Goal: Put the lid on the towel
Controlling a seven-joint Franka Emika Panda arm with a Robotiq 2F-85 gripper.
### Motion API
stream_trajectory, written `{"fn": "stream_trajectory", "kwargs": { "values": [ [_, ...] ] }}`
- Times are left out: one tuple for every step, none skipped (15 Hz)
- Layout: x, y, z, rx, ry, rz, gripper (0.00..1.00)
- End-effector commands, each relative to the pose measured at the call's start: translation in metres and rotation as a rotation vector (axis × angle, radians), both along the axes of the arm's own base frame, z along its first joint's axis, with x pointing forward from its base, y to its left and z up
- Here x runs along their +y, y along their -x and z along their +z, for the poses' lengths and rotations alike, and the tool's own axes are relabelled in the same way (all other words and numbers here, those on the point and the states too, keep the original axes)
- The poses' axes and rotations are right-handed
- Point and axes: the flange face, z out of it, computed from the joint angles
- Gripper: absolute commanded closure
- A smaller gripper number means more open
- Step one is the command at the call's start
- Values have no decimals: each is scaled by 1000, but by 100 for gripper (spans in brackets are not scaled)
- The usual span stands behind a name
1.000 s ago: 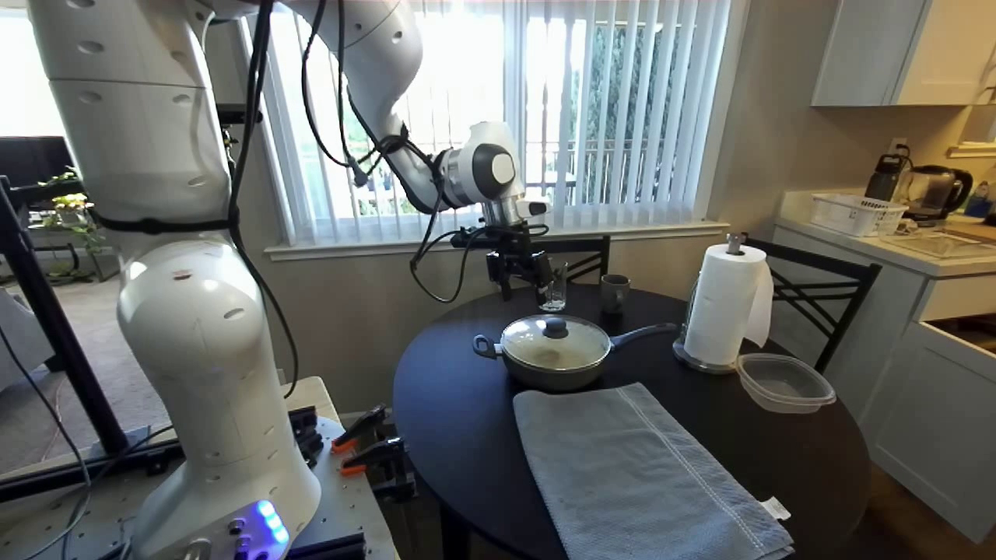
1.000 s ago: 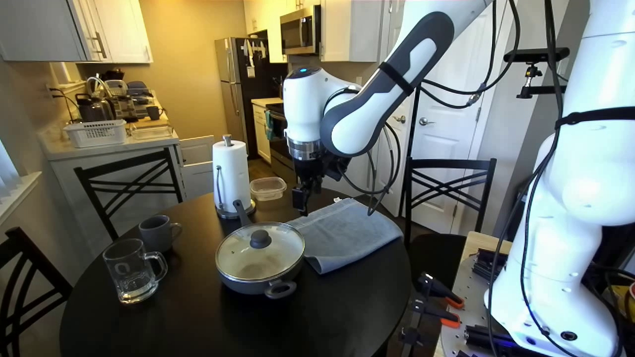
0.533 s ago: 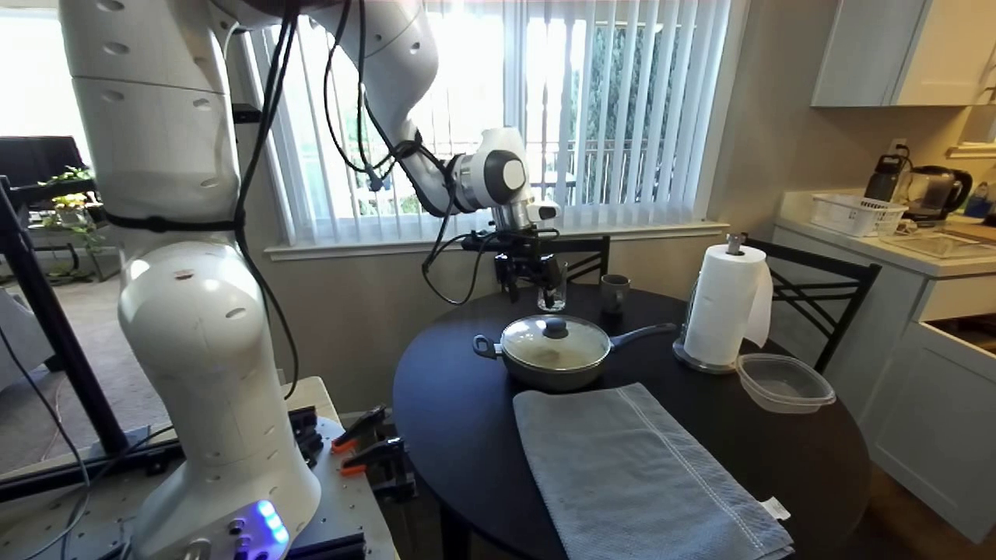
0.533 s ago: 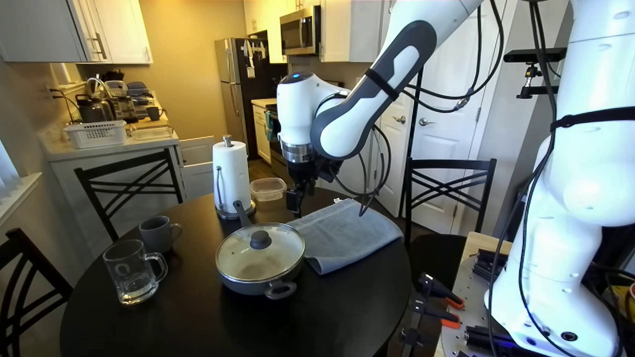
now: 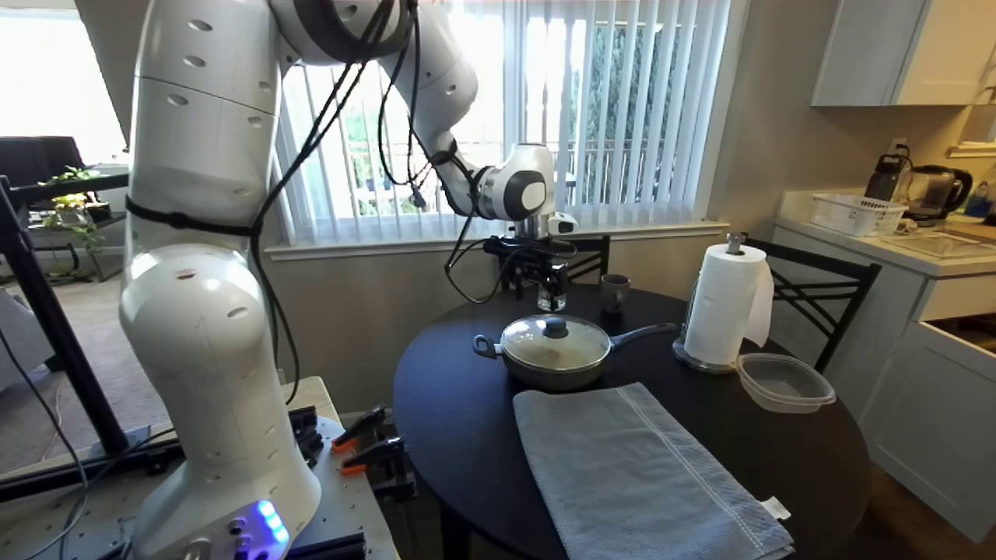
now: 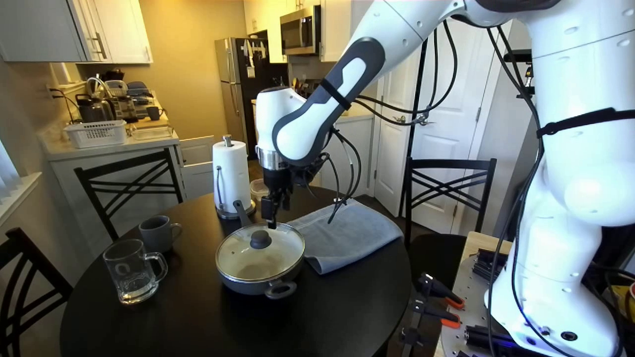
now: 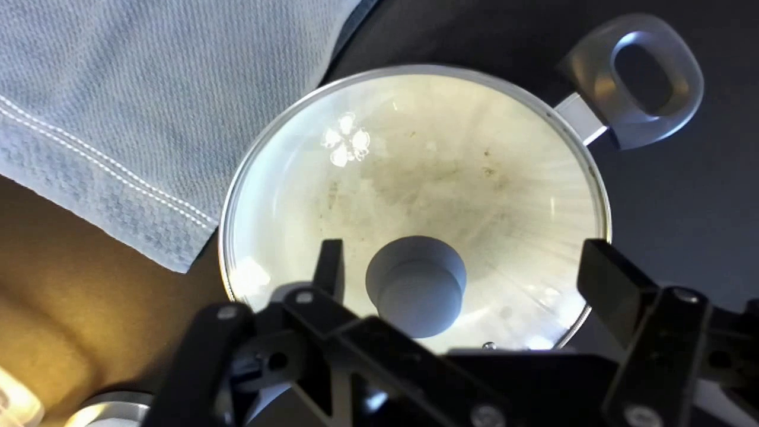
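Wide-spread end effector [image 7: 463,267] above glass lid [image 7: 433,184]

In an exterior view: oblique, downward across bench [image 5: 443,404], facing window blinds [image 5: 646,155]; arm base [image 5: 233,459] near, at 8 o'clock. In an exterior view: facing refrigerator [image 6: 243,99], arm base at 4 o'clock. Both share bench, towel [image 5: 638,474], glass lid [image 5: 554,347]. Wrist view: close, steeply down; glass lid central, towel at 10 o'clock, fingers [image 7: 611,284] at 6.

metal-rimmed glass lid [image 7: 415,198], dark knob [image 7: 420,296] up, is seated level on pan [image 6: 243,287]; grey-blue towel [image 5: 646,474] is laid flat on tabletop [image 5: 459,420], just beside.
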Motion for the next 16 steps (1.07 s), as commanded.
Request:
{"fn": "stream_trajectory", "kwargs": {
  "values": [
    [3, -23, -10, 42, 15, 22, 0],
    [1, -29, -17, 56, 30, 17, 0],
    [1, -36, -25, 71, 45, 14, 0],
    [0, -42, -32, 82, 60, 14, 0],
    [1, -50, -39, 93, 63, 16, 0],
    [1, -57, -44, 101, 59, 19, 0],
    [2, -64, -49, 104, 48, 20, 0],
    [4, -70, -54, 106, 40, 19, 0],
    [8, -76, -57, 104, 25, 22, 0],
    [10, -82, -61, 103, 21, 25, 0],
    [12, -86, -65, 106, 18, 23, 0],
    [13, -91, -68, 110, 10, 20, 0],
    [14, -94, -71, 110, 5, 13, 0],
    [15, -97, -73, 110, 4, 9, 0],
    [16, -99, -75, 110, 5, 6, 0],
    [17, -102, -76, 108, 9, 3, 0]
  ]
}}
